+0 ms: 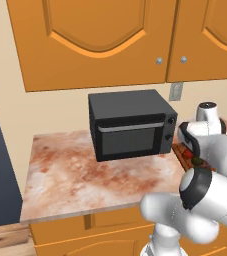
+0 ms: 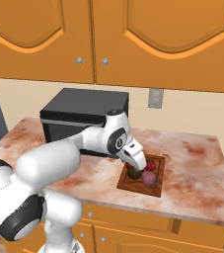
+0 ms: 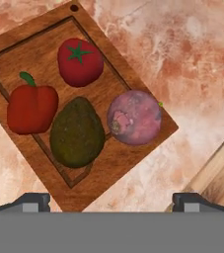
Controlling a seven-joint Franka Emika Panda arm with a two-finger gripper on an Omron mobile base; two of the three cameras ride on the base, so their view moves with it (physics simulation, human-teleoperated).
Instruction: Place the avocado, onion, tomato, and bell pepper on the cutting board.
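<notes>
Spread wide, the gripper (image 3: 111,200) hangs over the board (image 3: 133,143): avocado (image 3: 77,133), onion (image 3: 134,117), tomato (image 3: 80,62) and pepper (image 3: 32,107) rest there.

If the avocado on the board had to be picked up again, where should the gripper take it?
Probably from straight above, across the avocado's narrow middle, jaws closing on its long flanks. It lies flat on the cutting board, with the bell pepper and onion close beside, so clearance is tight.

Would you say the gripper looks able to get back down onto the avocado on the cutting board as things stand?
Probably yes. The gripper hangs open above the avocado, with nothing between. It is a tight fit, though: the bell pepper and onion crowd its sides on the cutting board.
</notes>
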